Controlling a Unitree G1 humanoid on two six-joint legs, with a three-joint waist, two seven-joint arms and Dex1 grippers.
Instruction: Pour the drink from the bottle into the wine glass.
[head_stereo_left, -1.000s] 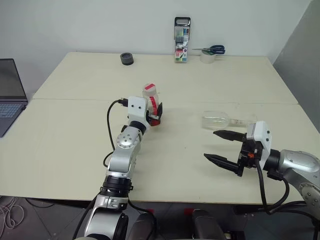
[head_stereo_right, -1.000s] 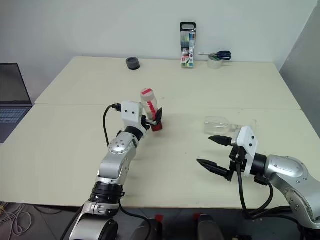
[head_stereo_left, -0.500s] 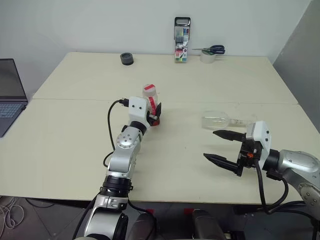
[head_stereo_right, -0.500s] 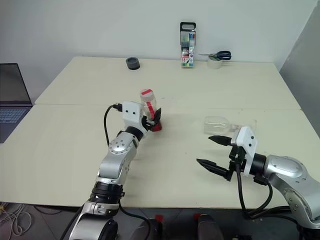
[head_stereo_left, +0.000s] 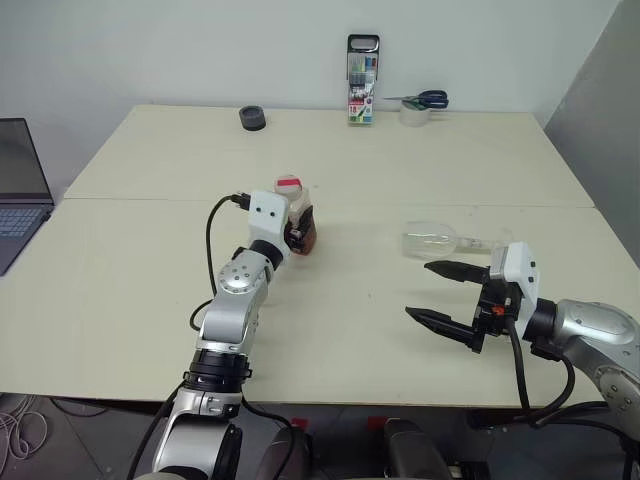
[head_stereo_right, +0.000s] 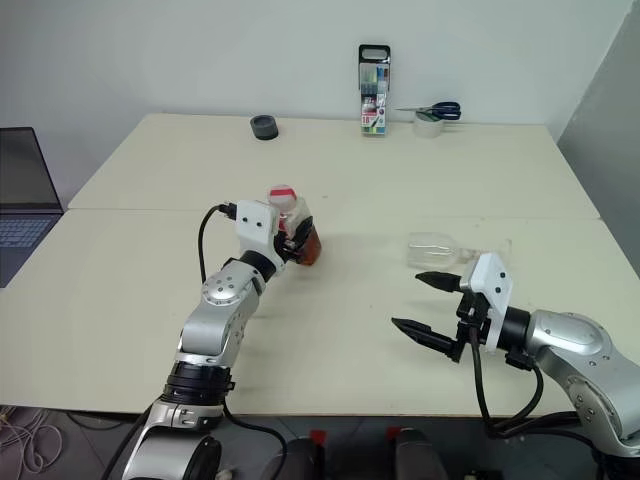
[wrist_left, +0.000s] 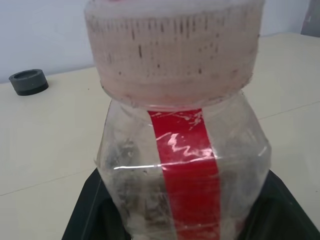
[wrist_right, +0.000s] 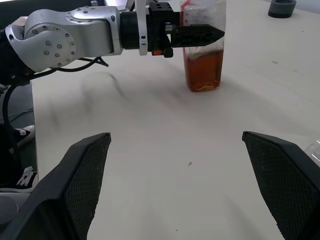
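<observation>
Left hand (wrist_right: 197, 34) has closed on the bottle (wrist_right: 204, 55).

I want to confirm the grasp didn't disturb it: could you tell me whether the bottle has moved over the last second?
Yes. The bottle shifted slightly left, judged against the black ring, and leans a little more that way.

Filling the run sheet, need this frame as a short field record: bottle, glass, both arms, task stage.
bottle: standing on the table, cap on, part full of reddish-brown drink; bottle
left gripper: jaws shut on the bottle, across its upper part
right gripper: jaws open, holding nothing, hovering over the table
wine glass: on its side, beyond the right gripper
stage: bottle gripped, not lifted, nothing poured
</observation>
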